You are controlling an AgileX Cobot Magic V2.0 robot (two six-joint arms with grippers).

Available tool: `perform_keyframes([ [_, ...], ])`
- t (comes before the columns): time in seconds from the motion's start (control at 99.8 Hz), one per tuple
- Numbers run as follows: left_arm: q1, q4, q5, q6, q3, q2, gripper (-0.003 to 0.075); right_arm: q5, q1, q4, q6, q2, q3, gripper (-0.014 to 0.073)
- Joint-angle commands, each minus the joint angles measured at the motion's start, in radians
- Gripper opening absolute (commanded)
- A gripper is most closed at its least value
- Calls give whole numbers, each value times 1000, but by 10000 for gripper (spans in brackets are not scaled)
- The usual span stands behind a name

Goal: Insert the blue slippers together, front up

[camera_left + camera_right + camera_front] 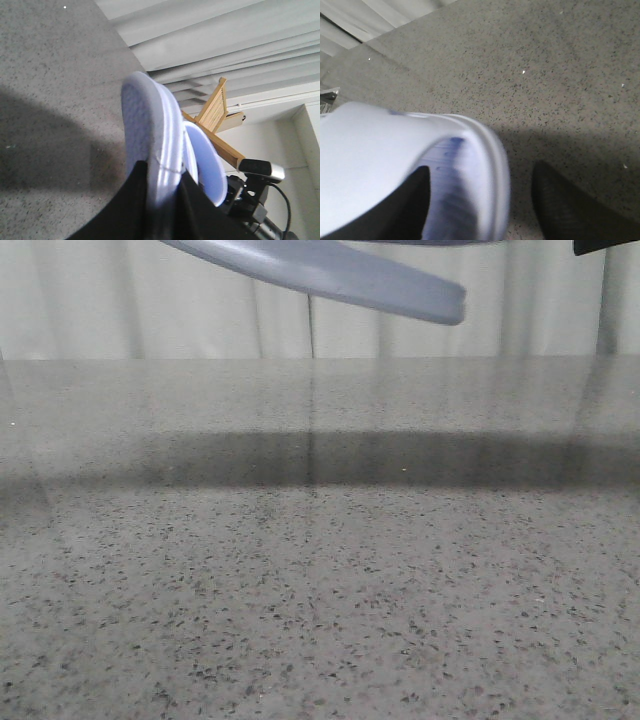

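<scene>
My left gripper (pixel 162 200) clamps the slippers (pixel 160 135) (both nested) aloft above the table (pixel 320 590), long axis running away from its fingers. My right gripper (pixel 480 200): grip state indeterminable.

the blue slippers (pixel 150 135) are very pale blue, almost white, with a dotted sole and darker blue ribbing on the footbed. the worktop (pixel 320 600) is grey speckled with black flecks. the curtain (pixel 120 310) is off-white; the left hand (pixel 162 210) is black.
</scene>
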Motion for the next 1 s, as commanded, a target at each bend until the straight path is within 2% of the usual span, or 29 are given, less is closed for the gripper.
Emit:
perform_keyframes([
  [0.0,-13,-66,36,-9,-7,-18,16,-25,3,3,-22,-55,-29,479],
  [0.14,-13,-66,27,-9,27,-16,16,-74,3,-26,-22,-130,-29,478],
  [0.431,-13,-59,22,-9,31,12,16,-311,3,-106,-22,-313,-29,478],
  [0.992,-13,-51,3,69,31,255,16,-298,3,-112,-22,-365,-29,478],
])
